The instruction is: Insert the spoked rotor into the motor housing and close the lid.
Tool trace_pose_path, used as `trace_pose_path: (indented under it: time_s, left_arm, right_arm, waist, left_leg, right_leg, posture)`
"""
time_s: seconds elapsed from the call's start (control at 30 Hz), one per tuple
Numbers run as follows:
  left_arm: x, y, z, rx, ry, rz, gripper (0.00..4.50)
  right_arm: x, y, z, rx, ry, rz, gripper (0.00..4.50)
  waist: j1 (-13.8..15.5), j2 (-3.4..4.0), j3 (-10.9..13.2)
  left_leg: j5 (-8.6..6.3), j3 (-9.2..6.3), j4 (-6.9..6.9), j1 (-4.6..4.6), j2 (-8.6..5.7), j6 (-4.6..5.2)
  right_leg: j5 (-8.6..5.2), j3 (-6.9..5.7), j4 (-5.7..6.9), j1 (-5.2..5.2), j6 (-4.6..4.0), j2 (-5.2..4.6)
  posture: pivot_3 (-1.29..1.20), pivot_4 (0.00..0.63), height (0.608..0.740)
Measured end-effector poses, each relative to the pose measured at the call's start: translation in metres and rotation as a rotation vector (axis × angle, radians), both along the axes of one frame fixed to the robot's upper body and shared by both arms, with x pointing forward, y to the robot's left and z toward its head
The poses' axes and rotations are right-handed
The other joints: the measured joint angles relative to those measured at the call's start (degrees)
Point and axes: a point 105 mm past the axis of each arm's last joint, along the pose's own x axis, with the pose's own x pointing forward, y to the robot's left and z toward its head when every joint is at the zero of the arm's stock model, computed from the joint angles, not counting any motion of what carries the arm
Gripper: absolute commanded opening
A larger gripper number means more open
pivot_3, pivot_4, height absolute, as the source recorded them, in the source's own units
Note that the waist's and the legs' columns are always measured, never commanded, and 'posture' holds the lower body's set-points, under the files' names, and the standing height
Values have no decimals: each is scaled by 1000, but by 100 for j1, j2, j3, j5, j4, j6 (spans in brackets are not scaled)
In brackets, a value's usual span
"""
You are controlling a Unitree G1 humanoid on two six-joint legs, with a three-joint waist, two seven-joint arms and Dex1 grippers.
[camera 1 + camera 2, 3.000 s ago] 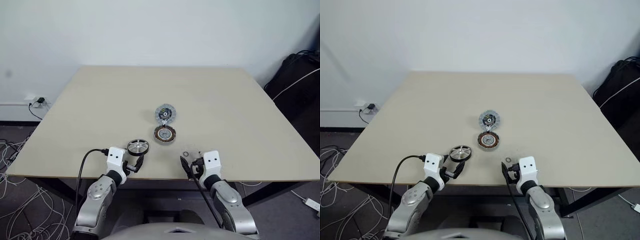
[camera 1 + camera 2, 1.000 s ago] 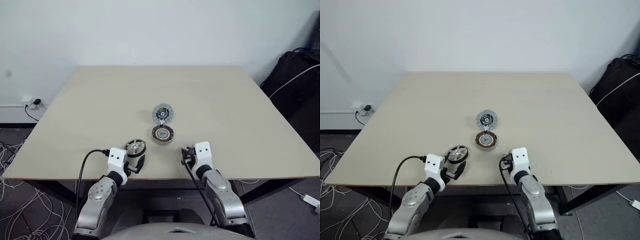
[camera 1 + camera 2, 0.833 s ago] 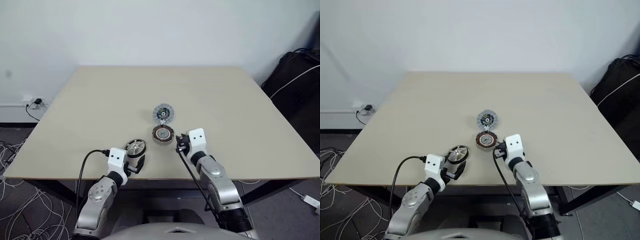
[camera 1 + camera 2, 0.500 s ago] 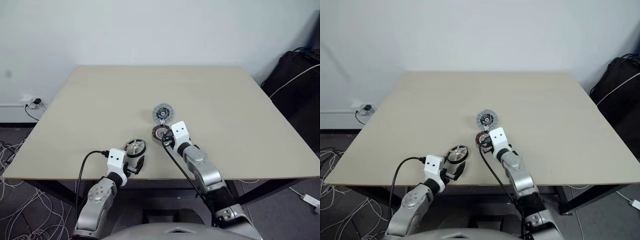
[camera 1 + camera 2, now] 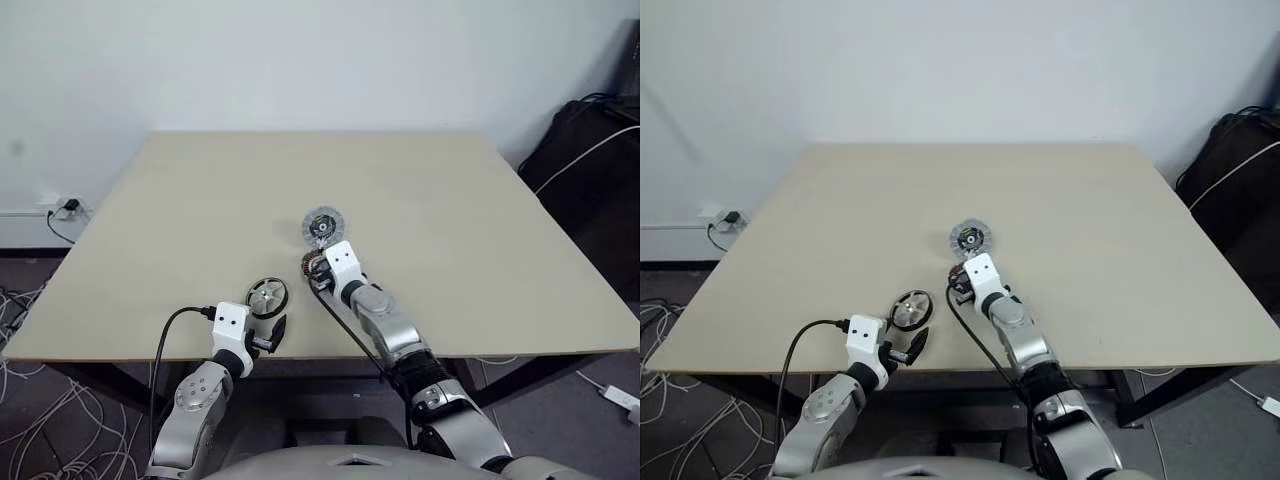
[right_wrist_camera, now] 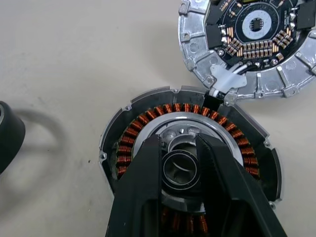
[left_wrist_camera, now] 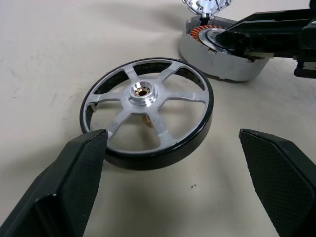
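The rotor, a dark-rimmed wheel with silvery spokes and hub, lies tilted near the tabletop's near edge. The housing, a grey cup ringed with copper windings, sits open beside it toward the middle. The lid touches the housing's far side, its dark-centred face up.
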Motion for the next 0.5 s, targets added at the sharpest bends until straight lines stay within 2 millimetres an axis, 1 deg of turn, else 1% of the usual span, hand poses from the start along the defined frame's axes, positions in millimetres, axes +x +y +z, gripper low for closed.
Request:
trace_pose_path:
  time_s: [0.33,0.5]
  left_arm:
    - [0,0,0,-2,-4,6,4500]
    - [1,0,1,-5,-10,8,4500]
  right_arm:
    - [7,0,0,-6,0,-1,687]
    - [8,3,1,2,-7,7,687]
  waist:
    - [-64,0,0]
    - [-65,0,0]
  left_leg:
    - [5,0,2,3,0,-9]
    - [9,-3,2,4,1,-14]
  right_leg:
    - [-1,1,34,-12,0,-1]
    - [-15,1,54,-20,-24,-1]
  posture:
    - [0,0,740]
    - [0,0,740]
